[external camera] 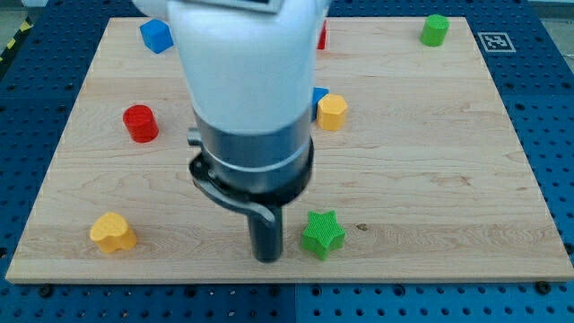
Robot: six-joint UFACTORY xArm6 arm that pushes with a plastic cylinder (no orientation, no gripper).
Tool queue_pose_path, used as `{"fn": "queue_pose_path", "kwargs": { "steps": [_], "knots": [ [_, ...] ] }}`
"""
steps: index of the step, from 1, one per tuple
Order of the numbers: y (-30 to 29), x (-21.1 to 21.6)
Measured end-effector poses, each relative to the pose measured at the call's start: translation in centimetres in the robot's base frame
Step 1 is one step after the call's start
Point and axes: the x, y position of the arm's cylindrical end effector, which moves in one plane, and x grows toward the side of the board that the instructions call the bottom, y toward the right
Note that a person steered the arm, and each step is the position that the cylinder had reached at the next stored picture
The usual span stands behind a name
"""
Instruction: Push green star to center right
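While the rod stands low on the board: my tip (266, 257) sits just to the view's left of the green star (322, 234), near it, contact not certain
Claw: none fitted (only a straight rod, so nothing is released, clenched or grasped)
Green star: near the view's bottom edge, a little right of middle; centre right lies up and to the view's right
Risk, edge: a flat rightward push keeps it low; it may run along the board (430, 161) edge
Risk, spin: off-centre contact on a star point could turn it; my tip slips past
Risk, sight: the arm body hides the board's middle; the yellow block (333, 111) stands well apart
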Motion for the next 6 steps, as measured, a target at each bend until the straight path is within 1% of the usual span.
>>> {"fn": "queue_pose_path", "kwargs": {
  "steps": [1, 2, 3, 4, 5, 6],
  "knots": [
    [4.6, 0.7],
    [8.4, -1.5],
    [9.0, -2.7],
    [5.9, -2.3],
    [0.9, -1.7],
    [-0.7, -1.8]
  ]
}}
